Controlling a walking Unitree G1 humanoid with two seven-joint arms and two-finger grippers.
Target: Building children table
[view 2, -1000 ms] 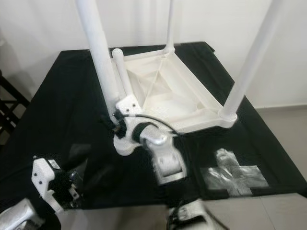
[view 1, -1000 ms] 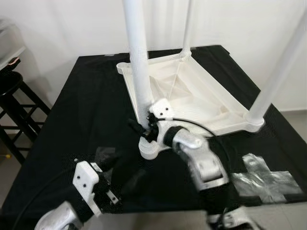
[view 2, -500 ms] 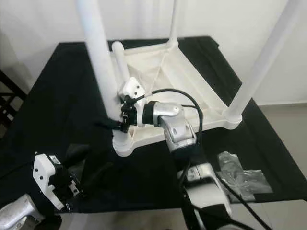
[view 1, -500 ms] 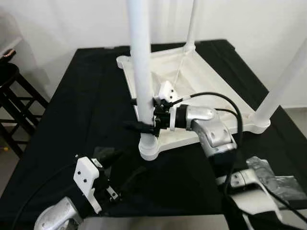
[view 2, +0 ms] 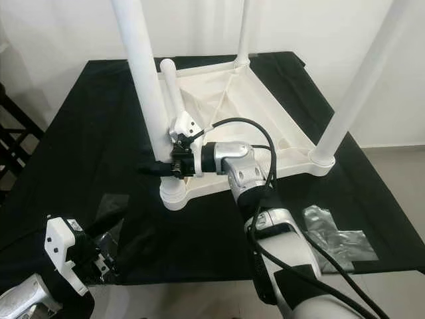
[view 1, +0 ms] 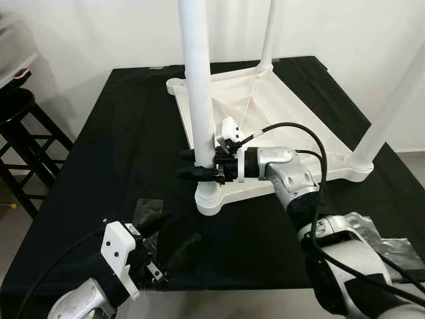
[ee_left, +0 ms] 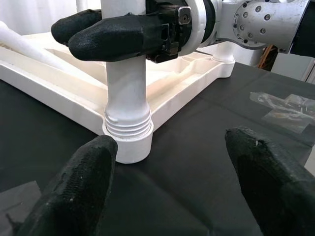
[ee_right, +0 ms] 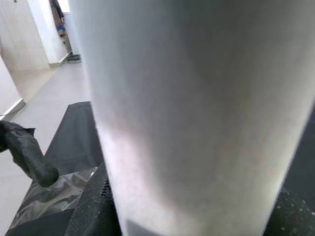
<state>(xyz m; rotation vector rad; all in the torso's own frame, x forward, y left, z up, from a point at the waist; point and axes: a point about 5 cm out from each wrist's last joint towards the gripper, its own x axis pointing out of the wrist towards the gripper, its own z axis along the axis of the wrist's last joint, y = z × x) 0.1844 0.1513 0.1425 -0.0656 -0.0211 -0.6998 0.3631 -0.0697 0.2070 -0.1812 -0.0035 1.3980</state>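
**Near leg gripped above its socket**

At about 9 o'clock in the head view, a dark stool point(view 1: 14, 109) is seen beside the black-covered work table point(view 1: 113, 146). At 7 o'clock the left gripper point(view 1: 169, 240) is held low over the black cloth, its two black fingers point(ee_left: 83, 187) spread wide with nothing between them; it is pointed toward the base of the nearest leg and is kept apart from it. A small clear plastic bag point(view 1: 147, 211) is seen lying flat on the cloth just beside that gripper.

At the centre, the white children's table point(view 1: 265, 126) is laid upside down on the cloth, with its legs standing upward. The near leg point(view 1: 198, 86) is seated upright in the corner socket point(view 1: 209, 198) at the tabletop's closest corner, and threaded rings are visible just above the socket in the left wrist view. The right gripper point(view 1: 199, 172) is closed around this leg a little above the socket, one finger on each side, reached in from 3 o'clock.

At 1 o'clock a far leg point(view 1: 267, 33) is seen upright, and at 3 o'clock another leg point(view 1: 392, 100) rises from its corner. At 5 o'clock crumpled clear plastic point(view 1: 392, 246) is seen on the cloth.
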